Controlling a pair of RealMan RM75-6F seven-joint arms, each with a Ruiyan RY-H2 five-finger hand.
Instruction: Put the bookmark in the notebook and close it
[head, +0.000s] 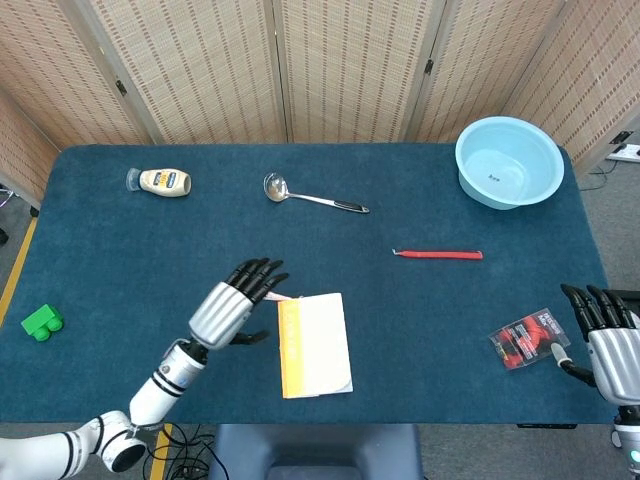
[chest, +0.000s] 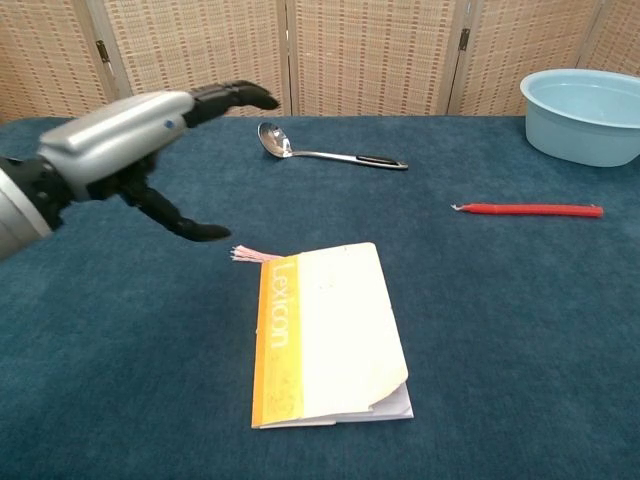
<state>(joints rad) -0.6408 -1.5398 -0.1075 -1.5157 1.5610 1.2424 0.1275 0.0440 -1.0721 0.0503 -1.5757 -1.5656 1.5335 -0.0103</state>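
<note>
The notebook (head: 315, 343) (chest: 330, 335) lies closed on the blue table, cream cover up with an orange spine strip on its left. A pink bookmark tassel (chest: 247, 254) (head: 280, 297) sticks out from its top left corner. My left hand (head: 232, 302) (chest: 140, 140) hovers open to the left of the notebook, fingers apart, holding nothing and not touching it. At the table's right front edge, my right hand (head: 603, 338) is open, fingers stretched out beside a red and black packet (head: 528, 339). The chest view does not show the right hand.
A metal ladle (head: 312, 196) (chest: 325, 150) lies at the back middle. A red pen-like stick (head: 438, 254) (chest: 528, 209) lies right of centre. A light blue basin (head: 508, 161) (chest: 582, 115) stands back right. A small bottle (head: 160, 181) lies back left, a green block (head: 41, 322) at the left edge.
</note>
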